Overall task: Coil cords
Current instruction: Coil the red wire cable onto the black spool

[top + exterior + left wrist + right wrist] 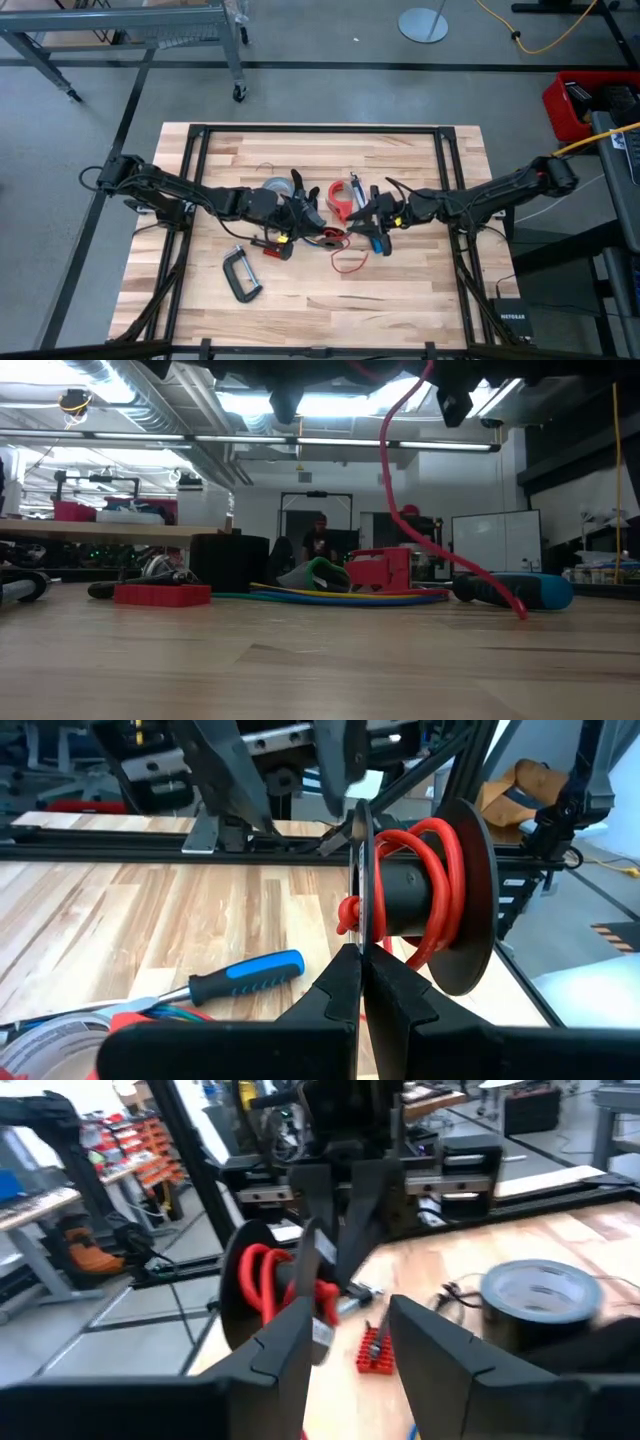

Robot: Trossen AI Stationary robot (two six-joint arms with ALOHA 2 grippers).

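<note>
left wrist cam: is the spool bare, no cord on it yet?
No. Several turns of red cord are already wrapped around the black spool, whose flange the shut left gripper pinches.

A black C-clamp (240, 274) lies toward the table's (420, 300) front-left, a grey tape roll (277, 188) near its middle, a blue-handled screwdriver (245, 976) nearby.

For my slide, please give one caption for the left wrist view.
Left gripper shut on the flange of a black spool wound with red cord, blue-handled screwdriver on the table.
</note>
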